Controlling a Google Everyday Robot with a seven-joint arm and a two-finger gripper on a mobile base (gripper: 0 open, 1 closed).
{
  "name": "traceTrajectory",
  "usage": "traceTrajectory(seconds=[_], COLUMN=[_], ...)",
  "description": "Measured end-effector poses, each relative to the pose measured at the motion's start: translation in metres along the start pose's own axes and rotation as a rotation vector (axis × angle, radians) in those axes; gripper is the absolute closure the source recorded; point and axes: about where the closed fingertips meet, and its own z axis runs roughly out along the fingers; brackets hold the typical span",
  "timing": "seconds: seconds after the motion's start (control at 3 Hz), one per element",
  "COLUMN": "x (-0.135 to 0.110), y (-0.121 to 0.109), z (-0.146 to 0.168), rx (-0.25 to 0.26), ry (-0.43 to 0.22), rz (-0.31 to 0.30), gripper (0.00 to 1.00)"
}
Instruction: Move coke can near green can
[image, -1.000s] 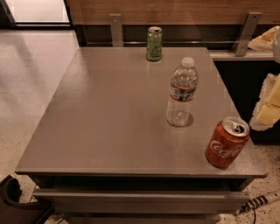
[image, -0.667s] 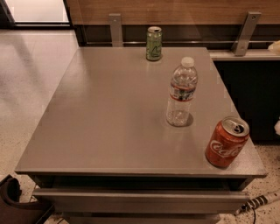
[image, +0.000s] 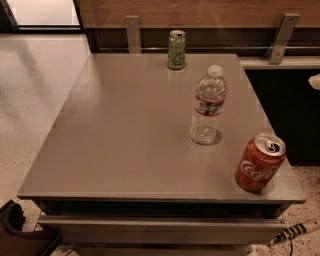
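The coke can (image: 260, 162) is red with white script and stands upright at the front right corner of the grey table (image: 120, 130). The green can (image: 176, 49) stands upright at the table's far edge, well apart from the coke can. Only a pale sliver of my gripper (image: 315, 81) shows at the right edge of the camera view. It is above and to the right of the coke can and touches nothing.
A clear plastic water bottle (image: 207, 106) stands between the two cans, right of centre. Metal brackets (image: 132, 32) rise behind the table under a wood wall. A dark cabinet (image: 285, 110) is to the right. A cable (image: 295, 231) lies on the floor at front right.
My gripper has drawn back to the right, from well in view beside the table to a sliver at the frame edge. The cans and the bottle have not moved.
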Motion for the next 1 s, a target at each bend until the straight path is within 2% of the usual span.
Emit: traceTrajectory(seconds=[0.33, 0.67, 1.0], x=[-0.001, 0.004, 0.016], y=[0.008, 0.013, 0.015], z=[0.008, 0.017, 0.024], rx=[-0.008, 0.028, 0.103], ry=[-0.182, -0.333, -0.413], rz=[0.016, 0.008, -0.015], gripper=[0.0, 0.0, 0.0])
